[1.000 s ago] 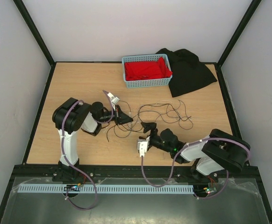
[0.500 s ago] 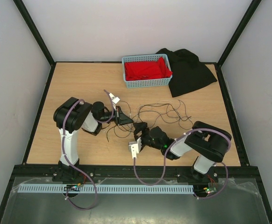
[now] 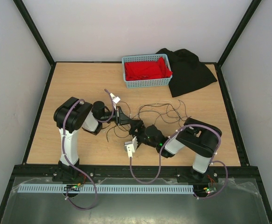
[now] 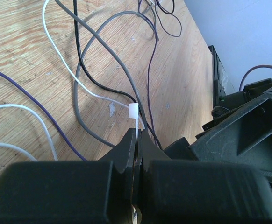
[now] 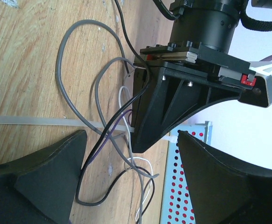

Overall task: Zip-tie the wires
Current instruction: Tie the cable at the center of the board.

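Note:
The wires [image 3: 166,112] are thin dark, grey, white and purple strands lying in loose loops on the wooden table, also seen close up in the left wrist view [image 4: 87,60] and the right wrist view [image 5: 63,60]. My left gripper [image 3: 126,120] [image 4: 137,133] is shut on a white zip tie, whose head [image 4: 133,111] sticks out just past the tips among the strands. The tie's translucent strip [image 5: 33,120] runs flat across the table. My right gripper [image 3: 137,128] [image 5: 131,135] stands open, its two fingers either side of the left gripper's tip [image 5: 173,102].
A light blue basket [image 3: 147,84] holding red cloth sits at the back centre. A black cloth [image 3: 189,72] lies to its right. Black frame rails border the table. The two arms' heads are close together at mid-table.
My right arm has swung left across the table until its open fingers straddle the left gripper's tip. The left gripper has hardly moved and stays shut on the tie.

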You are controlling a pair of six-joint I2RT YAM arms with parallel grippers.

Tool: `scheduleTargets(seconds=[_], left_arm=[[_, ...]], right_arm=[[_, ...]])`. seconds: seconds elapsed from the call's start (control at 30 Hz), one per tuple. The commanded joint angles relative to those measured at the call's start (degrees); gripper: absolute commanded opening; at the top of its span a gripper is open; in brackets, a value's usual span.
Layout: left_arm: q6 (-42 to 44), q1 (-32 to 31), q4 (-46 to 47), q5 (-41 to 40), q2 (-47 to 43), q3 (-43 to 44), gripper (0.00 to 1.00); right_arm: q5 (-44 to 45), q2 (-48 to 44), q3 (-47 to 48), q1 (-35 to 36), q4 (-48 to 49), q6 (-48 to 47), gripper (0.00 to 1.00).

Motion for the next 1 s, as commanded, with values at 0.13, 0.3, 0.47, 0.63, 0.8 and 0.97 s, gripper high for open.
scheduleTargets(seconds=[0.13,0.3,0.47,0.63,0.8,0.97], left_arm=[[-1.27,0.05,-0.09,1.85,0.22,1.38,0.0],[-1.66,-0.21,-0.36,2.07,-0.14,1.57,0.0],[-1.9,-0.3,-0.67,1.91,0.06,1.93,0.0],[-1.48,-0.39,-0.93,1.77,0.01,1.93,0.0],[-1.46,-0.39,-1.22,1.81,0.08,2.05,0.0],[-1.2,-0.39,-1.48,1.72,0.09,2.06,0.0]], right_arm=[[-1.44,2.41,0.81,0.34,-6.37,-2.52,0.9],[-3.75,2.77,0.87,0.42,-5.82,-2.17,0.91],[-3.44,3.19,0.32,2.08,-4.66,-1.83,0.91],[-3.03,3.77,-1.11,3.98,-1.34,0.35,0.92],[-2.17,4.72,-2.21,4.96,1.49,1.29,0.92],[-1.72,4.22,-2.94,5.83,1.8,1.82,0.91]])
